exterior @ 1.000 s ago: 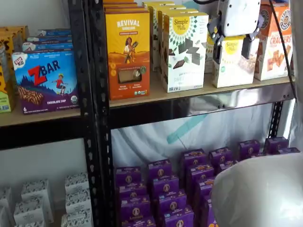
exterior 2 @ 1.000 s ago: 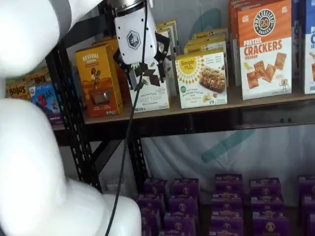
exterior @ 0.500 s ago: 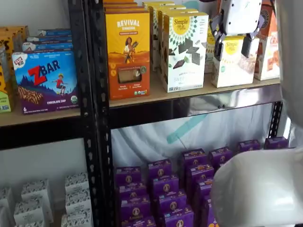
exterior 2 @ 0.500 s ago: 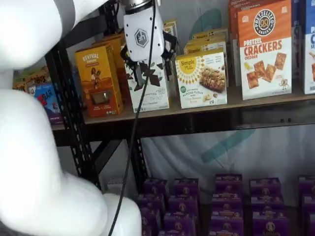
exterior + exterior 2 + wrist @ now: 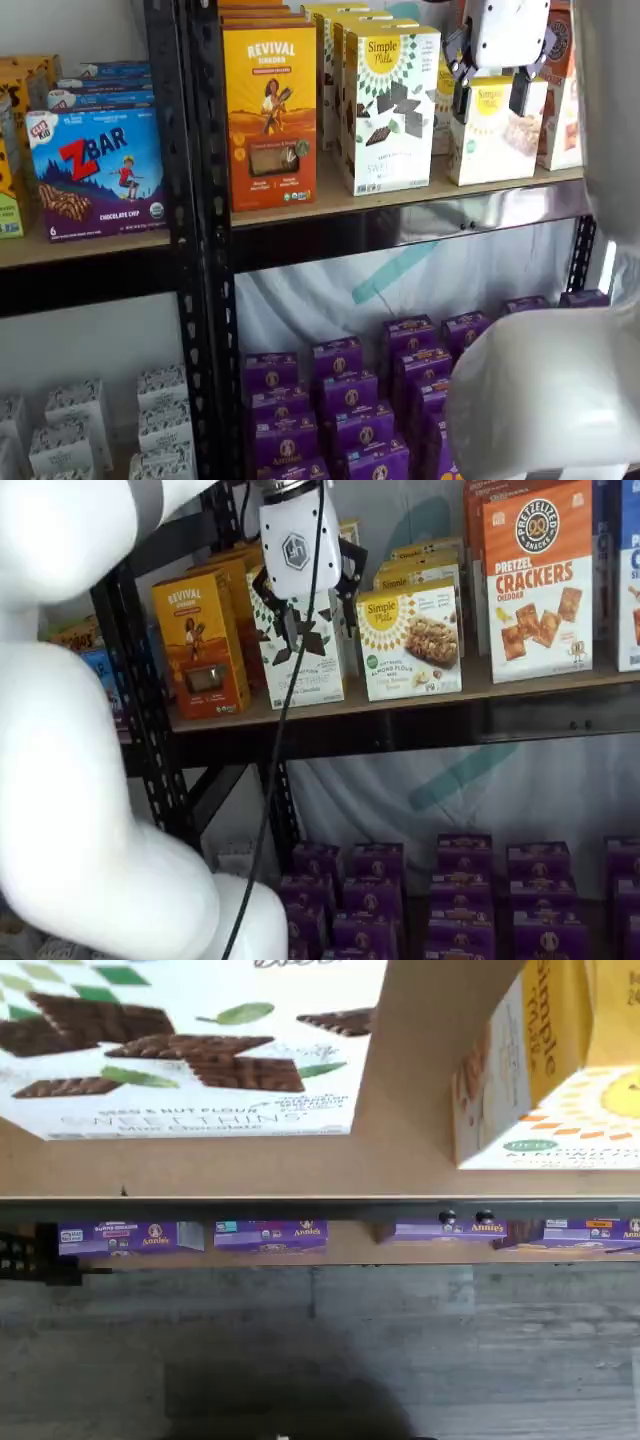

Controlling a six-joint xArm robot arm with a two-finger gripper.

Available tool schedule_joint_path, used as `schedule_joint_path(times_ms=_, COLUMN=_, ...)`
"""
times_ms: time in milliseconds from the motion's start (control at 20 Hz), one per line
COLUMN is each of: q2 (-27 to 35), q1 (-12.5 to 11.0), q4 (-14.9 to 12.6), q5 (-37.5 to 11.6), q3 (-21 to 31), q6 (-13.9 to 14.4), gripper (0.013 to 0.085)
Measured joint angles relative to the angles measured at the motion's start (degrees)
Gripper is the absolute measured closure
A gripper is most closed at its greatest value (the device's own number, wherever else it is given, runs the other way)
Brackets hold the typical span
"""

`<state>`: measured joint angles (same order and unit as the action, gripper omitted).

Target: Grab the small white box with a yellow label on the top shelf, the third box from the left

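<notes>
Here gripper [image 5: 491, 97] hangs upper right, fingers spread wide, empty, before the small white box [image 5: 497, 135] on tan top shelf [image 5: 330, 205]; grey plank floor [image 5: 320, 1350] below.

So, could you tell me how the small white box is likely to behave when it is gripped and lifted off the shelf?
The small white box looks like thin cardboard, so it is probably light and may dent under a hard squeeze. It stands taller than wide on the shelf, so tipping seems possible. Its printed front looks smooth, perhaps slightly slippery.

Even, bright light is cast throughout; the near arm [image 5: 60, 780] is blurred and overexposed, and a soft shadow is thrown on the floor [image 5: 300, 1390].
</notes>
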<state>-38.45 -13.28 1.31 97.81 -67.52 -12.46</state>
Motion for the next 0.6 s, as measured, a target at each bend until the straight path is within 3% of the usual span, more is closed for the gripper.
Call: schedule_joint_path(times_ms=600, q2=1.5, q1=-1.6, q4=0.3, q5=-1.6, q3=-1.4, q6=-1.5, gripper=0.013)
